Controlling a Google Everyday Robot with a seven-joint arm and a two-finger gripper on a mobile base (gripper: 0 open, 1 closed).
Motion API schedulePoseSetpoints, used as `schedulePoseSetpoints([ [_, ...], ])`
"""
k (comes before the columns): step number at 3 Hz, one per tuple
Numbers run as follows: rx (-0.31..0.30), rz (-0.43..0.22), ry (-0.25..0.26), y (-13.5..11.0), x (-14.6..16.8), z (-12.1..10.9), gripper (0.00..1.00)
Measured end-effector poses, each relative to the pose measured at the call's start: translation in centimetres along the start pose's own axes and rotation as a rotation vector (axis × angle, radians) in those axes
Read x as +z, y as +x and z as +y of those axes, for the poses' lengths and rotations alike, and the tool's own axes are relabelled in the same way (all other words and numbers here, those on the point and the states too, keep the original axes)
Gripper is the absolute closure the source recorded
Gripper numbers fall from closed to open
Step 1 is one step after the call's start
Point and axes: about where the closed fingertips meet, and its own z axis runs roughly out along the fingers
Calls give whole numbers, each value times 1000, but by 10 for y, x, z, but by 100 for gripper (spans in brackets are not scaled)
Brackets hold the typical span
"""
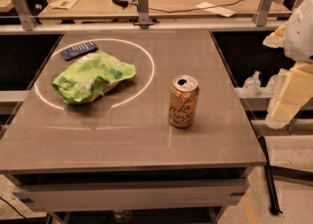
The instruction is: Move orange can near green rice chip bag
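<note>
Orange can [183, 101] stands upright on the right half of the grey surface [146, 140], well apart from the crumpled green chip bag [90, 77] lying to its left inside a white ring [152, 69]. A dark blue packet [79, 50] lies just behind the bag. The gripper [292, 93] hangs beyond the surface's right edge; its jaws are open.

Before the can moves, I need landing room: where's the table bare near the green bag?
Bare between green rice chip bag and orange can, and in front of the bag. Crowded behind it: blue packet. The gripper is right of the table.
</note>
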Motion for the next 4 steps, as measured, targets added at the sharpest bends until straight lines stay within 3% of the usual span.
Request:
schedulePoseSetpoints([
  [1, 0, 0, 0, 0, 0, 0, 0],
  [2, 55, -84, -20, 3, 3, -1, 0],
  [3, 244, -265, -39, 49, 24, -19, 0],
  [4, 396, -472, -81, 76, 40, -24, 0],
])
